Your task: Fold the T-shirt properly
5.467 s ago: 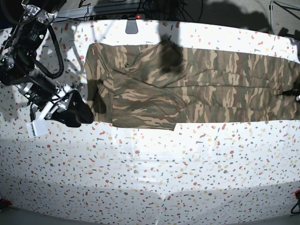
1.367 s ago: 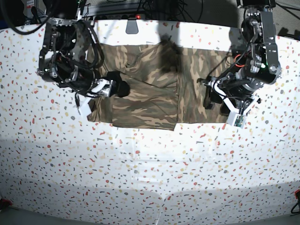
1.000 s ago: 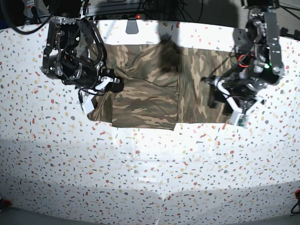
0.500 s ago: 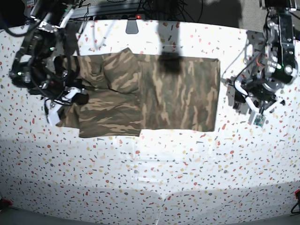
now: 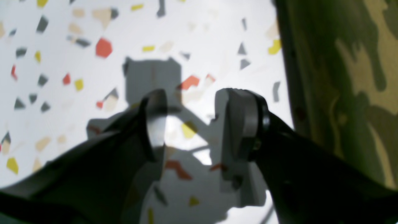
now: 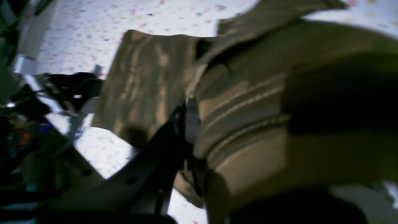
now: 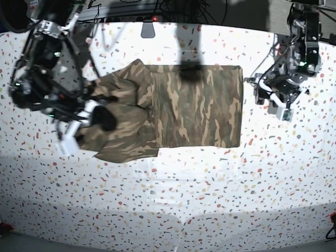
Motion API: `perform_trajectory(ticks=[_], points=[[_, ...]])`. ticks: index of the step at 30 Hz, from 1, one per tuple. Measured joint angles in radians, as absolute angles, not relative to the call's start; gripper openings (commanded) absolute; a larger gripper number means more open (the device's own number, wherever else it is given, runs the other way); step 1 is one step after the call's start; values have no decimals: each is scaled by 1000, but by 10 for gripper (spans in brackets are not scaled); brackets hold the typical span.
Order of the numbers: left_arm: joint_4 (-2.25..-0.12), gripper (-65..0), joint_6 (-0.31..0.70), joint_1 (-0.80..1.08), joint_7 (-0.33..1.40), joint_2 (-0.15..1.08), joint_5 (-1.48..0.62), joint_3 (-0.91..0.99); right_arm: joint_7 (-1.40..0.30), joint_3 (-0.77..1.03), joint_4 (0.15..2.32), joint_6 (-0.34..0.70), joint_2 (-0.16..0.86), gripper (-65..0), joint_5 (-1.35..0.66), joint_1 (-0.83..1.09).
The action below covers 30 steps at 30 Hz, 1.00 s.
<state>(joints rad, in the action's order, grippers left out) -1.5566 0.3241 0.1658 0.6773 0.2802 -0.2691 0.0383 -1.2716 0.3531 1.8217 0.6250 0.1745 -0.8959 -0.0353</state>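
T-shirt (image 7: pixel 194 105): camouflage cloth, lying on the far half of the table between the two arms. One side is laid over in a flat rectangular panel with straight edges. The other side is bunched and lifted in a rumpled heap.

Right gripper (image 7: pixel 100 118): clenched on the rumpled end of the shirt; in its wrist view a ribbed, stitched band sits just beside the finger and cloth drapes over the front of the camera.

Left gripper (image 7: pixel 277 101): released, nothing between the jaws, hovering over bare table just beside the shirt's straight edge.

Progress, by my reckoning: partly folded. One fold looks finished; the gathered end has yet to be laid flat and squared, and at least one further fold seems likely.

Table (image 7: pixel 173 199): white, speckled with red, yellow and grey chips, its near half bare.

Room: dark cables and a small red light along the far edge.
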Motion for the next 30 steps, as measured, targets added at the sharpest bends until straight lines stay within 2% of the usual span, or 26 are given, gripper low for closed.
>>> perform_trajectory(ticks=[5, 16, 19, 24, 27, 28, 30], points=[[-1557, -339, 316, 158, 630, 279, -255, -65, -1212, 215, 1822, 625, 78, -650, -888, -36], [-1557, -339, 315, 158, 623, 280, -255, -86, -1096, -60, 1821, 537, -139, -650, -609, -52], [-1558, -339, 316, 158, 622, 280, -255, -86, -1039, -136, 1821, 527, -152, -650, -552, -53], [-1557, -339, 315, 158, 622, 280, -255, -86, -952, -220, 1795, 428, -149, -650, -410, -52], [-1557, -339, 316, 158, 620, 280, -255, -86, -918, -236, 1761, 426, -149, -650, -404, -52], [-1557, -339, 316, 158, 619, 280, -255, -86, -916, -236, 1747, 426, -149, -633, -424, -52], [-1557, -339, 316, 158, 619, 280, -255, -86, -915, -236, 1727, 426, -149, -480, -471, -50]])
